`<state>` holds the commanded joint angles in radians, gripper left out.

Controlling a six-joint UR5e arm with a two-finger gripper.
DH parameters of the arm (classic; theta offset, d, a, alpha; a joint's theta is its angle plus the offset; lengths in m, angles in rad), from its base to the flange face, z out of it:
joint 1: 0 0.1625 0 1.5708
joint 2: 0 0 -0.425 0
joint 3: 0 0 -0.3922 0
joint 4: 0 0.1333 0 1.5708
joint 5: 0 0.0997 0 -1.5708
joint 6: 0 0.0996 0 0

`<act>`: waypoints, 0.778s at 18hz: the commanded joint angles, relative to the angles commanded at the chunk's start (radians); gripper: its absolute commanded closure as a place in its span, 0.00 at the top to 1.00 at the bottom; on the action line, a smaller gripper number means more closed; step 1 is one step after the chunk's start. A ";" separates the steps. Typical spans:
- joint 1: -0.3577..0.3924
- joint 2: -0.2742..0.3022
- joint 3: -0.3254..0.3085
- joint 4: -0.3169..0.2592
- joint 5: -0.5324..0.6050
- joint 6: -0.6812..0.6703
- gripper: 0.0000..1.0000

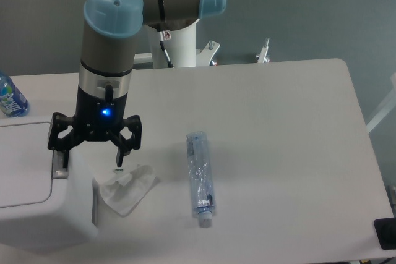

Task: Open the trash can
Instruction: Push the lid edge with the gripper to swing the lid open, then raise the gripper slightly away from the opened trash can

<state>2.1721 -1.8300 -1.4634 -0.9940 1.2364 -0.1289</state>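
Grey floor behind, pale counter (278, 122) in front. Trash can (37, 205) parked at front-left corner, lid shut. End effector (88, 162) spread wide, gripping nothing, one finger hanging by grey push tab (59, 166), likely lined up to press. Crumpled tissue (127, 187) and bottle (200, 177) lying aside.

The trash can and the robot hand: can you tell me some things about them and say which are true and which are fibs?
1. The trash can has its lid down. True.
2. The gripper is squeezing the clear bottle. False: its fingers are spread open and hold nothing, and the bottle lies apart on the table.
3. One finger is by the grey tab at the can's edge. True.
4. The crumpled tissue sits on top of the lid. False: it lies on the table beside the can.
5. The clear bottle is standing up. False: it lies on its side.
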 joint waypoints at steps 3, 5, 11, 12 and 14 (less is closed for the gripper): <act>0.000 0.000 -0.002 0.005 0.000 0.000 1.00; 0.000 0.000 -0.002 0.005 0.000 0.000 1.00; 0.017 0.011 0.098 0.011 0.003 0.073 1.00; 0.038 0.012 0.115 0.009 0.011 0.119 1.00; 0.077 0.038 0.118 0.002 0.070 0.213 1.00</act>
<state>2.2486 -1.7919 -1.3453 -0.9924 1.3066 0.0839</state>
